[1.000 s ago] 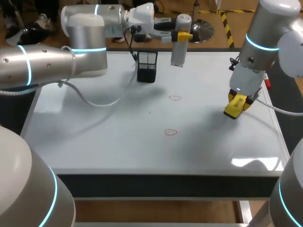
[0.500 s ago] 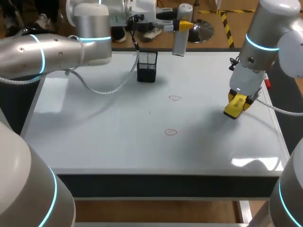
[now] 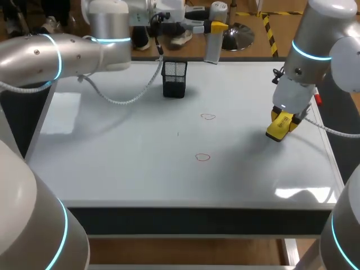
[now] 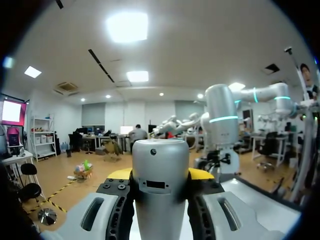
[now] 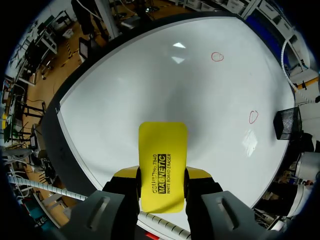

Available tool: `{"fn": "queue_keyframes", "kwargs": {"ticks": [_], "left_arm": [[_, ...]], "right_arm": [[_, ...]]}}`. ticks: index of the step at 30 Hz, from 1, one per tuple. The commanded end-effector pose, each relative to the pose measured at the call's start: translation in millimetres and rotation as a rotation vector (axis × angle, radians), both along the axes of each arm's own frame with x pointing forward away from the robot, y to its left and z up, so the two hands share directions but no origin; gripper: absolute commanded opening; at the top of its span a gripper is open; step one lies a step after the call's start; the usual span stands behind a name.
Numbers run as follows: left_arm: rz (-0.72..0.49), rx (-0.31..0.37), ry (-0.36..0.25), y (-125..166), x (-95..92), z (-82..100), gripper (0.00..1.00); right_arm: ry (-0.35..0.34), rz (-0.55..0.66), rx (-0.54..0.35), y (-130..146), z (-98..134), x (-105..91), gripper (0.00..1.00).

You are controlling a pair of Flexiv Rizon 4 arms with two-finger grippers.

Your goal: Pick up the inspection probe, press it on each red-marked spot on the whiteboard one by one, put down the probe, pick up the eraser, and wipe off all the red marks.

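Silver probe (image 4: 160, 210) clamped upright in left hand (image 4: 160, 175), raised near whiteboard (image 3: 112, 152) far edge. Yellow eraser (image 5: 162, 145) gripped between right hand (image 5: 161, 174) fingers, above whiteboard, right of red marks (image 3: 208, 117).

Black mesh holder (image 3: 174, 79) near far edge of whiteboard (image 3: 112, 157)

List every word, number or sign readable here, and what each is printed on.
"MAGNETIC": on the flat yellow eraser in the right hand.
"WHITE BOARD ERASER": smaller line beside it, same eraser.
One more small line there: too blurred to read.
No print visible on the silver cylindrical probe or the black mesh holder.
The red marks on the whiteboard are loops, not writing.
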State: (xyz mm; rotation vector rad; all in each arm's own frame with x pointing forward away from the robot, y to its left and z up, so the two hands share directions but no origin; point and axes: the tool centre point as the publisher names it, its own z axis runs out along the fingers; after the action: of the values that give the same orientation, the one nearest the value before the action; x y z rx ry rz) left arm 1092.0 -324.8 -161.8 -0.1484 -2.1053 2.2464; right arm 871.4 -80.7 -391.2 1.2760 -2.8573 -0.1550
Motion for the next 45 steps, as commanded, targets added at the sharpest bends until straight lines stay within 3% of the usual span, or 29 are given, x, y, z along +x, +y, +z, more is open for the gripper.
{"fn": "queue_keyframes", "kwargs": {"ticks": [1,16,28,38,45], "left_arm": [[-0.018,0.000,0.001,-1,3.6,0.6,0.00],[-0.018,0.000,0.001,-1,3.6,0.6,0.00],[-0.018,0.000,0.001,-1,3.6,0.6,0.00],[-0.018,0.000,0.001,-1,3.6,0.6,0.00],[-0.018,0.000,0.001,-1,3.6,0.6,0.00]], "right_arm": [[0.001,0.002,-0.004,-1,1,0.3,0.00],[0.005,0.018,-0.006,3,1,2.7,0.00],[0.021,0.259,-0.036,80,7,21.9,0.00],[0.056,0.515,-0.071,160,2,46.9,0.00],[0.064,0.626,-0.075,202,-2,61.8,0.00]]}}
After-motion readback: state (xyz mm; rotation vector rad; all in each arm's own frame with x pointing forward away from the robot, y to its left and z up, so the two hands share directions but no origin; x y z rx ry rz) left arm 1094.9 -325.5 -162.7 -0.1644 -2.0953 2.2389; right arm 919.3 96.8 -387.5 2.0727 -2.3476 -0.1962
